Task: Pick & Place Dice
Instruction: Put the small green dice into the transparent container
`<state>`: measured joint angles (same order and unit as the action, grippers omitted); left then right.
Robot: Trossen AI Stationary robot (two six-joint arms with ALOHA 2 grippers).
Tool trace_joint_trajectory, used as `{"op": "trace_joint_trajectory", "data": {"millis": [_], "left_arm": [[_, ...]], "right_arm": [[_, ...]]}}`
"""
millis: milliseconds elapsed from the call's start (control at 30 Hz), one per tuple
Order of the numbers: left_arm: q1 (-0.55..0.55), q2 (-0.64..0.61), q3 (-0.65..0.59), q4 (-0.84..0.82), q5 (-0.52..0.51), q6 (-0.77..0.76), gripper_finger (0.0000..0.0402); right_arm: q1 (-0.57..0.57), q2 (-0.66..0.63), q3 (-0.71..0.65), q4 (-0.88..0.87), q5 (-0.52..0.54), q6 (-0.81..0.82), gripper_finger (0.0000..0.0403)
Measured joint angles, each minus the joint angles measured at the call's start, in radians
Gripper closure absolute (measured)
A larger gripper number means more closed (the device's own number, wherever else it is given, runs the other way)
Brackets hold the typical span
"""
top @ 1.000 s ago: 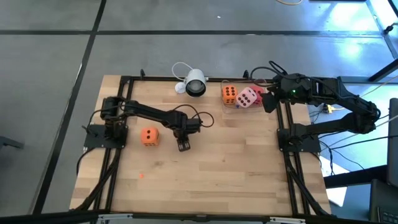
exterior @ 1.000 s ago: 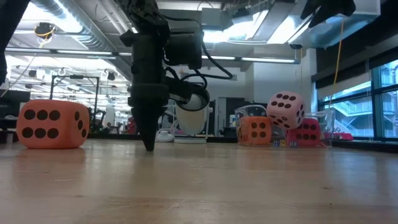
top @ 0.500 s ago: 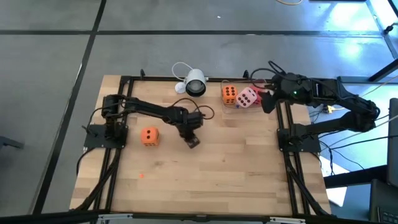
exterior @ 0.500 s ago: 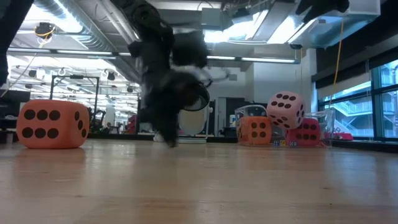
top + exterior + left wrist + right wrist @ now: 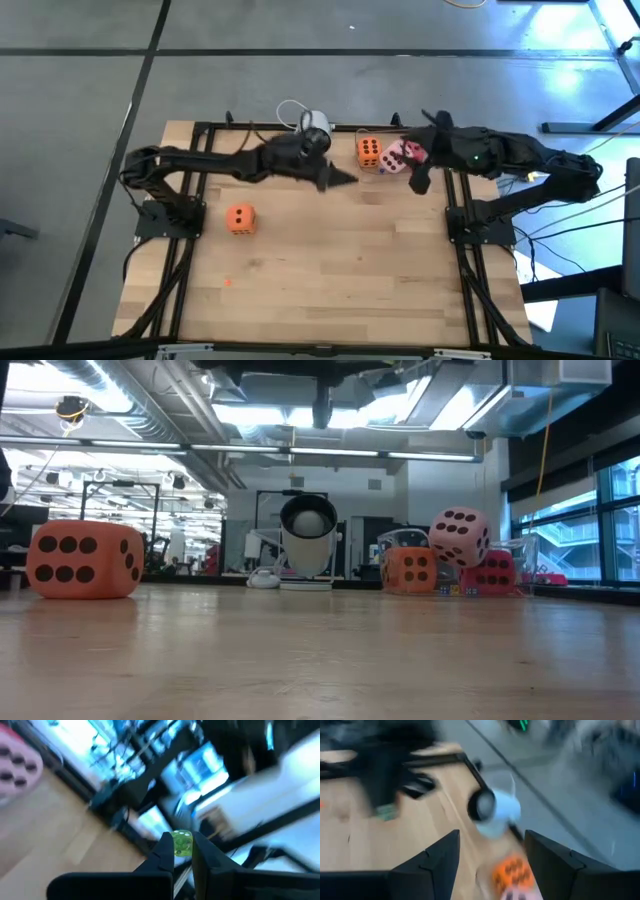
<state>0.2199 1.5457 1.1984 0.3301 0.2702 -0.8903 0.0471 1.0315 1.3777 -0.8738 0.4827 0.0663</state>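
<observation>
My left gripper (image 5: 345, 179) hangs level above the table's middle, pointing toward the right arm, shut on a small green die (image 5: 181, 843). My right gripper (image 5: 418, 183) (image 5: 490, 845) is open with nothing between its fingers, high above the pink die (image 5: 398, 157). That pink die (image 5: 460, 537) sits on top of an orange die (image 5: 369, 151) and a red die (image 5: 490, 572) at the far right. Another orange die (image 5: 240, 218) rests on the table near the left arm's base. My left gripper pinches the small green die (image 5: 181, 849) between its two fingertips (image 5: 166, 845), at their free ends. The fingers come level from the table's left. The die is lifted well clear of the table.
A white round camera (image 5: 313, 128) with a black lens stands at the far edge, close behind the left arm. The stacked dice sit by a clear plastic container (image 5: 398, 548). Black frame rails (image 5: 455, 200) run along both sides. Bare wood lies across the near half.
My left gripper has risen quickly from the table top and swung toward the far right, tipping from pointing straight down to level. My right gripper has shifted a little toward the table's middle and rolled. The big dice have kept still.
</observation>
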Motion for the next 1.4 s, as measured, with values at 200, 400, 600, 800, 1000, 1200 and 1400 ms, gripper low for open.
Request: {"op": "trace_joint_trajectory", "data": {"millis": [200,400,600,800,1000,1200,1400], "left_arm": [[0.063,-0.043,-0.001,0.128,0.063,-0.119,0.0391],[0.097,-0.046,-0.001,0.218,0.103,-0.196,0.0391],[0.102,-0.046,-0.001,0.254,0.162,-0.200,0.0392],[0.103,-0.048,-0.001,0.276,0.182,-0.199,0.0392],[0.103,-0.048,-0.001,0.307,0.208,-0.207,0.0392],[0.096,-0.048,-0.001,0.352,0.221,-0.234,0.0392],[0.084,-0.048,-0.001,0.361,0.224,-0.245,0.0392]], "right_arm": [[0.077,0.056,0.000,0.206,-0.017,-0.334,0.0182],[0.133,0.142,0.000,0.291,-0.025,-0.523,0.0182],[0.184,0.225,0.000,0.483,0.236,-0.574,0.0182],[0.220,0.256,0.000,0.566,0.215,-0.560,0.0182],[0.244,0.266,0.000,0.593,0.236,-0.546,0.0182],[0.245,0.280,0.001,0.622,0.237,-0.546,0.0182],[0.244,0.311,0.001,0.643,0.243,-0.554,0.0182]]}}
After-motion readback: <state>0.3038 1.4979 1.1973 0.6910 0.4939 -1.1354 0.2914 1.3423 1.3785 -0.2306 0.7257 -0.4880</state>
